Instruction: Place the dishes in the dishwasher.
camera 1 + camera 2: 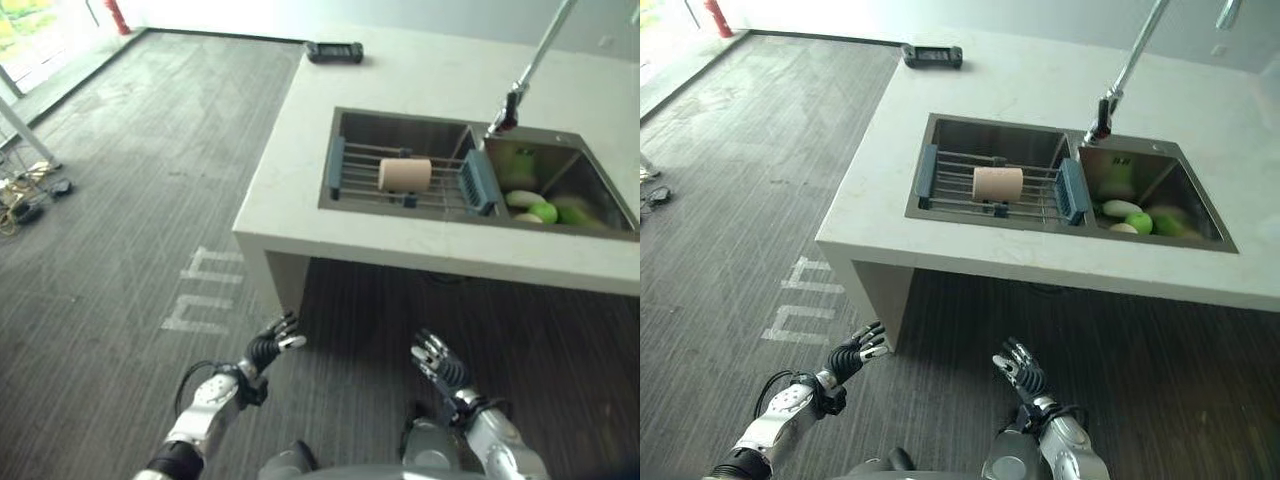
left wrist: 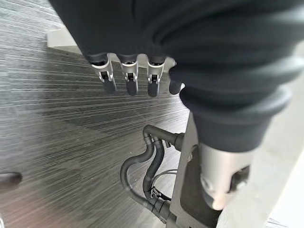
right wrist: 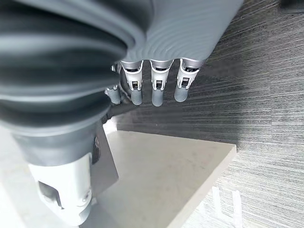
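Your left hand (image 1: 268, 349) and right hand (image 1: 437, 361) hang empty, fingers relaxed, below the sink (image 1: 347, 119) because nothing is picked yet. The beige cup (image 1: 405, 175) lies on the sink's rack (image 1: 440, 196); green produce sits in its far basin.

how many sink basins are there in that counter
2. One basin lies toward the robot's left, with a drying rack and a beige cup across it; the other basin is beside it, under the faucet, holding green and white produce.

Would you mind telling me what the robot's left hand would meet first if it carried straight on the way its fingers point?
Probably the corner leg of the white counter: the left hand, open and empty, points down and forward at it over bare floor. Depth is unclear, so it may slip past.
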{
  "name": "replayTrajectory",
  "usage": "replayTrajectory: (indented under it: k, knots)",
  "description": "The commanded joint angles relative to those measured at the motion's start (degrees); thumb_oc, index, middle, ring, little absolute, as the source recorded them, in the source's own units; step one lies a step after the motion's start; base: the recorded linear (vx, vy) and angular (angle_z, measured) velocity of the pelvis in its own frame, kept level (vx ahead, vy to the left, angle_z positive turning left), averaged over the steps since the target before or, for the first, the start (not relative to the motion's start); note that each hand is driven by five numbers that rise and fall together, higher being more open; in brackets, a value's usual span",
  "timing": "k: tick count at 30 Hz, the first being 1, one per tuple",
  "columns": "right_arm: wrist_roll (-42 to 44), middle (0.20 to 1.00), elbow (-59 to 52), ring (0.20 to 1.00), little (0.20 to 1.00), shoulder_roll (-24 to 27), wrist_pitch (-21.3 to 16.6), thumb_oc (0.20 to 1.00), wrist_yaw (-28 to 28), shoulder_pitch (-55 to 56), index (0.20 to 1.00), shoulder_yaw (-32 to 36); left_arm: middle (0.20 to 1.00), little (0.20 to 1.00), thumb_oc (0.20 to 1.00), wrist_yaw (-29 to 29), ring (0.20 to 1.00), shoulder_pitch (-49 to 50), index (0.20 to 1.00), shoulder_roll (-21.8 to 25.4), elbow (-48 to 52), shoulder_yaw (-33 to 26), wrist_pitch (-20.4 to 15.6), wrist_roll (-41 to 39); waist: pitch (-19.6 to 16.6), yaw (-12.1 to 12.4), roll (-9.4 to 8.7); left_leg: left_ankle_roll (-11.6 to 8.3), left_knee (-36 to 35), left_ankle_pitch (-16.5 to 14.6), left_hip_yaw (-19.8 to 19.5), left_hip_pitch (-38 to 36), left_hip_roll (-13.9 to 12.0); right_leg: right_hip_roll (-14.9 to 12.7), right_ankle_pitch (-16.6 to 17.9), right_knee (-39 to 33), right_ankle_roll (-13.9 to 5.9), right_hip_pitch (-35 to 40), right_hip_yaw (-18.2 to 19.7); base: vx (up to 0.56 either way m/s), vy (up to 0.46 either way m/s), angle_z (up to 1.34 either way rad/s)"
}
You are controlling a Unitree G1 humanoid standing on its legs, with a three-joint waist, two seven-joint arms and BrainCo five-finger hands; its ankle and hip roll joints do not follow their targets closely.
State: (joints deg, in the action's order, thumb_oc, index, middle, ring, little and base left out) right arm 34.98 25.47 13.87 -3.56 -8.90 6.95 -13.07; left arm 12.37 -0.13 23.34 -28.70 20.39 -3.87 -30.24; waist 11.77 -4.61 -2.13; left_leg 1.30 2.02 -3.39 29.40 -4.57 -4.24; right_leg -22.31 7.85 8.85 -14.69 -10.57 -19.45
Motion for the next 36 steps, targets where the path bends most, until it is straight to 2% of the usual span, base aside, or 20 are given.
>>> replayTrajectory:
  k: [1, 2, 4, 6, 12, 15, 16, 17, 18, 19, 20, 22, 23, 26, 29, 36]
  knots:
    - [1.2, 1.000, -3.5, 1.000, 1.000, 1.6, -3.3, 1.000, 0.7, -2.4, 1.000, 0.6, 1.000, 1.000, 1.000, 0.1, 1.000, -1.0, 1.000, -0.2, 4.2, -0.7, -4.0, 2.4, 1.1, 0.1, 1.91, -2.40, -4.4, -1.8, -8.8, -1.4, -1.6, 1.8, -6.0, 5.8, 0.90, 0.7, 0.4, 0.14, -0.355, -0.07]
    - [0.5, 1.000, -3.4, 1.000, 1.000, 1.4, -2.6, 1.000, 0.6, -2.4, 1.000, 0.7, 1.000, 1.000, 1.000, 0.0, 1.000, -0.9, 1.000, -0.1, 4.8, -0.6, -4.0, 2.7, 1.0, 0.1, 2.07, -2.62, -2.3, -2.4, -7.3, -1.3, -2.8, 2.2, -7.4, 5.0, 1.30, 2.2, -1.3, 0.12, -0.284, -0.05]
    - [0.1, 1.000, -2.8, 1.000, 1.000, 1.7, -2.4, 1.000, 0.0, -2.6, 1.000, 0.5, 1.000, 1.000, 1.000, -0.3, 1.000, -0.8, 1.000, 0.0, 4.9, -0.6, -4.0, 2.5, 0.7, 0.1, 1.98, -2.99, -0.1, -2.7, -6.8, -1.0, -3.7, 3.5, -8.6, 4.4, 1.62, 3.3, -1.8, 0.16, -0.347, -0.05]
    - [-0.7, 1.000, -2.9, 1.000, 1.000, 2.4, -1.8, 1.000, -0.9, -3.2, 1.000, -0.1, 1.000, 1.000, 1.000, -1.0, 1.000, -0.4, 1.000, -0.4, 5.6, -1.1, -3.0, 1.3, 0.1, 0.2, 1.61, -3.63, 4.5, -4.0, -6.7, 0.2, -5.1, 5.7, -10.5, 4.0, 3.10, 4.7, -1.6, 0.17, -0.368, -0.31]
    - [-1.6, 1.000, -2.9, 1.000, 1.000, 3.9, 0.8, 1.000, -1.8, -4.6, 1.000, -1.3, 1.000, 1.000, 1.000, -2.2, 1.000, -0.8, 1.000, -1.4, 4.3, -1.7, -3.4, 0.4, -0.7, -0.4, 0.28, -3.79, 16.6, -8.7, -4.9, 2.9, -6.8, 8.2, -13.6, 4.5, 6.70, 6.1, -2.0, 0.12, -0.248, -0.30]
    - [-1.8, 1.000, -1.9, 1.000, 1.000, 4.5, 1.2, 1.000, -2.3, -4.7, 1.000, -1.3, 1.000, 1.000, 1.000, -1.8, 1.000, -0.9, 1.000, -1.8, 4.2, -1.9, -3.2, -0.5, -0.7, -0.3, 0.15, -4.52, 23.2, -7.9, -5.6, 6.1, -7.8, 10.2, -14.9, 3.6, 8.44, 7.7, -1.7, 0.13, -0.163, -0.08]
    - [-1.9, 1.000, -1.1, 1.000, 1.000, 5.0, 1.3, 1.000, -3.0, -4.3, 1.000, -0.7, 1.000, 1.000, 1.000, -1.2, 1.000, -0.6, 1.000, -2.2, 4.4, -2.0, -2.7, 0.0, -0.4, -0.2, 0.43, -5.05, 25.1, -5.7, -6.6, 8.4, -7.9, 11.9, -15.6, 2.5, 9.44, 9.3, -1.1, 0.22, -0.133, -0.17]
    - [-1.9, 1.000, -0.8, 1.000, 1.000, 5.1, 1.4, 1.000, -3.4, -4.2, 1.000, -0.4, 1.000, 1.000, 1.000, -1.1, 1.000, -0.3, 1.000, -2.3, 4.7, -2.0, -2.3, 0.4, -0.2, 0.0, 0.60, -4.97, 23.8, -5.2, -7.2, 8.7, -7.2, 12.4, -15.7, 2.2, 9.45, 9.8, -0.5, 0.34, -0.022, -0.19]
    - [-2.0, 1.000, -0.1, 1.000, 1.000, 5.2, 1.7, 1.000, -4.4, -4.4, 1.000, -0.4, 1.000, 1.000, 1.000, -2.2, 1.000, 0.8, 1.000, -2.2, 5.4, -1.6, -2.2, 0.3, 0.0, 0.9, 1.22, -5.05, 15.8, -3.4, -8.6, 7.5, -6.8, 13.7, -15.9, 1.7, 9.15, 11.0, 0.5, 0.29, 0.115, -0.29]
    - [-2.0, 1.000, -0.3, 1.000, 1.000, 5.3, 1.7, 1.000, -4.5, -4.3, 1.000, -0.5, 1.000, 1.000, 1.000, -2.6, 1.000, 1.1, 1.000, -2.2, 5.3, -1.5, -2.5, 0.2, 0.0, 1.2, 1.67, -6.54, 11.5, 0.9, -10.1, 7.6, -8.8, 14.2, -16.2, 1.1, 9.08, 11.8, 1.1, 0.28, 0.154, -0.35]
    - [-2.0, 1.000, -0.6, 1.000, 1.000, 5.4, 1.8, 1.000, -4.4, -4.1, 1.000, -0.7, 1.000, 1.000, 1.000, -2.8, 1.000, 1.2, 1.000, -2.2, 5.2, -1.5, -2.6, 0.1, -0.1, 1.3, 1.88, -7.25, 10.5, 3.1, -11.3, 8.4, -10.1, 14.4, -16.3, 0.9, 9.09, 11.8, 1.7, 0.15, 0.166, -0.57]
    - [-0.8, 1.000, -0.9, 1.000, 1.000, 5.5, 1.6, 1.000, -3.7, -3.5, 1.000, -0.5, 1.000, 1.000, 1.000, -2.7, 1.000, 0.4, 1.000, -2.2, 4.4, -1.3, -2.3, 0.6, -0.7, 0.4, 2.23, -7.56, 6.1, 3.1, -8.3, 6.3, -12.1, 12.5, -16.2, 1.4, 8.05, 11.6, -0.6, 0.14, 0.188, -0.51]
    - [-0.4, 1.000, -0.9, 1.000, 1.000, 5.3, 1.4, 1.000, -3.4, -3.2, 1.000, -0.5, 1.000, 1.000, 1.000, -2.7, 1.000, -0.2, 1.000, -2.2, 4.2, -1.1, -2.1, 0.5, -0.7, 0.2, 2.35, -7.68, 4.9, 3.3, -7.9, 5.3, -12.1, 11.8, -16.2, 1.9, 7.68, 11.7, -1.4, 0.14, 0.190, -0.25]
    - [-0.7, 1.000, -1.1, 1.000, 1.000, 4.6, 1.1, 1.000, -2.9, -2.2, 1.000, -0.6, 1.000, 1.000, 1.000, -2.5, 1.000, -0.5, 1.000, -1.6, 3.6, -1.2, -2.2, 1.0, -0.7, 0.2, 3.17, -7.81, 2.2, 3.2, -8.0, 3.0, -10.9, 10.4, -16.2, 3.5, 7.05, 11.1, -2.4, 0.11, 0.147, 0.06]
    - [-1.1, 1.000, -0.9, 1.000, 1.000, 4.3, 0.8, 1.000, -3.2, -1.7, 1.000, -0.4, 1.000, 1.000, 1.000, -1.5, 1.000, 0.2, 1.000, -1.3, 3.5, -1.8, -2.7, 1.0, -0.8, 0.4, 3.52, -7.76, 1.2, 3.1, -8.6, 2.3, -9.9, 10.2, -16.2, 3.8, 6.70, 10.9, -2.0, 0.07, 0.100, 0.15]
    - [-0.8, 1.000, -1.3, 1.000, 1.000, 3.7, 0.2, 1.000, -2.4, -1.9, 1.000, -1.0, 1.000, 1.000, 1.000, -1.4, 1.000, 0.9, 1.000, -1.0, 3.6, -1.4, -2.9, 1.3, -0.7, 1.4, 3.22, -6.81, 0.2, 2.8, -10.1, 2.1, -8.0, 10.0, -15.5, 2.8, 5.84, 11.2, -1.0, 0.03, 0.046, -0.01]
